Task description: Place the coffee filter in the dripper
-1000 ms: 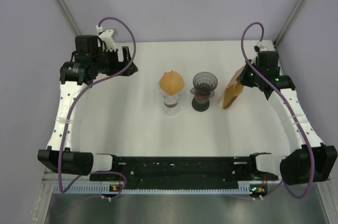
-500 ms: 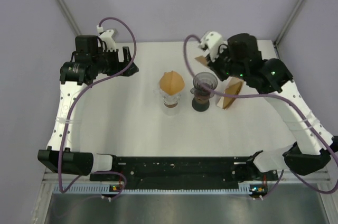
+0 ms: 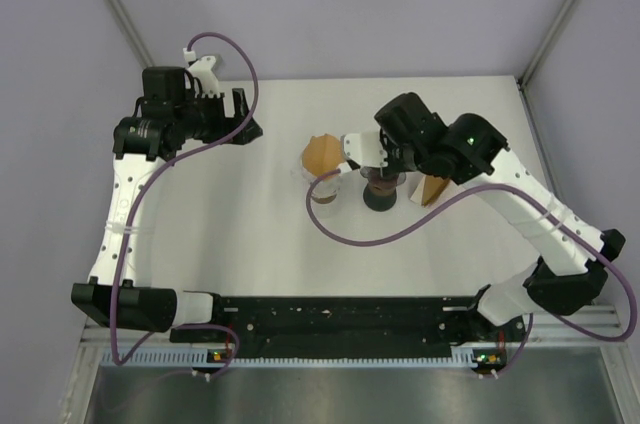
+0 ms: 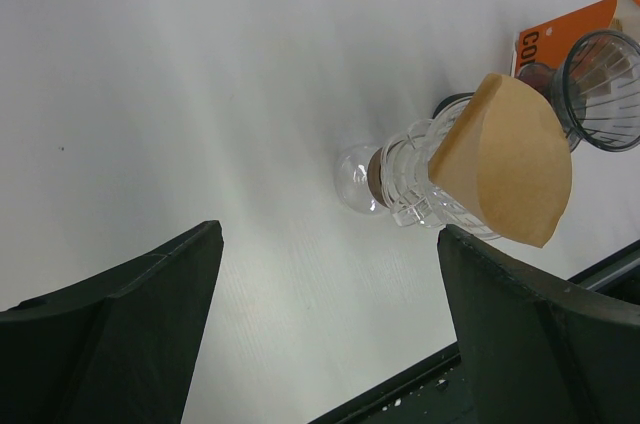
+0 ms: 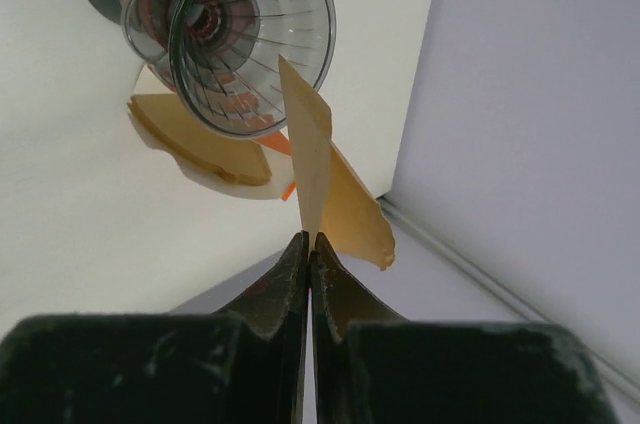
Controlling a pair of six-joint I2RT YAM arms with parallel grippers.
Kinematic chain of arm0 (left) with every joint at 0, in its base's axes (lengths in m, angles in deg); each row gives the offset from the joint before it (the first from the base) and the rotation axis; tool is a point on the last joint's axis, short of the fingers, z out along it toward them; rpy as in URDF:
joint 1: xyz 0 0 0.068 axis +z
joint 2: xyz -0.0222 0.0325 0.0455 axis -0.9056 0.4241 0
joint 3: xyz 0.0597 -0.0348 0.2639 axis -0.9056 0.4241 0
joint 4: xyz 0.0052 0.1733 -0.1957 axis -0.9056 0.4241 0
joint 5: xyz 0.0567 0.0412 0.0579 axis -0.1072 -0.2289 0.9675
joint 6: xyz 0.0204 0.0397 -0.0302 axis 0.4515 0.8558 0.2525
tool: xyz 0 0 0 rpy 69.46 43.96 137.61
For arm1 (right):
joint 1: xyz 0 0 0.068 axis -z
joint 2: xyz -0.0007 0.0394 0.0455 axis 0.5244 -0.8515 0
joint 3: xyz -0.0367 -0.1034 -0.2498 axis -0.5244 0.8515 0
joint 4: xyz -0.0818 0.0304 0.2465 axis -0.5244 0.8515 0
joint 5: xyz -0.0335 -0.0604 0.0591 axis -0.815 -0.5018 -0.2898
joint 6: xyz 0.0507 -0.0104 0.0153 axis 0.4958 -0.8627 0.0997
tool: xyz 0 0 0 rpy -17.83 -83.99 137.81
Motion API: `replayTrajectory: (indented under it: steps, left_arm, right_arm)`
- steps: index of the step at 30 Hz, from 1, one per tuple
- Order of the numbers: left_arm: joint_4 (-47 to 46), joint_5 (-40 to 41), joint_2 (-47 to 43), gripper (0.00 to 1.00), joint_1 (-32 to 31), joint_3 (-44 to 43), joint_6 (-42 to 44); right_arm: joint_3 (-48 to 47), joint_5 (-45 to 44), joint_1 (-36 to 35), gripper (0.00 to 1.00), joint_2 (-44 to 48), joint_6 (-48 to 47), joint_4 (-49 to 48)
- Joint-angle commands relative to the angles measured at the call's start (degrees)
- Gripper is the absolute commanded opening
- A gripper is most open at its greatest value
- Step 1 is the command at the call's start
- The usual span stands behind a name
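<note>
The dark ribbed dripper (image 5: pixel 250 39) stands on its stand at the table's middle (image 3: pixel 384 187). My right gripper (image 5: pixel 310 241) is shut on a brown paper coffee filter (image 5: pixel 308 144), gripped at its lower edge and held just beside the dripper's rim. From above, the right arm (image 3: pixel 440 144) covers the dripper's top and hides the jaws. My left gripper (image 3: pixel 245 120) stays open at the far left, with nothing between its fingers (image 4: pixel 330 234).
A clear glass dripper holding a brown filter (image 3: pixel 322 159) stands left of the dark one (image 4: pixel 510 159). An orange pack of filters (image 3: pixel 433 189) leans on the right (image 5: pixel 200 139). The enclosure's walls rise close behind and to the right.
My right arm has swung left from the filter pack to above the dark dripper, with a filter in its jaws. The left arm has not moved.
</note>
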Motion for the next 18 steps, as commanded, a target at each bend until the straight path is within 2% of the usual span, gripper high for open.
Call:
replayTrajectory:
  steps: [1,18]
  left_arm:
    - [-1.0,-1.3,-0.97,0.94,0.29,-2.02,1.03]
    - [-1.09,-1.56,-1.15,0.94,0.29,-1.41,1.12]
  right_arm:
    - [-1.01,-0.62,-1.11,0.0,0.06,-9.79,4.05]
    - [5.58,1.05,-1.11,0.0,-5.48,-18.5,-3.41]
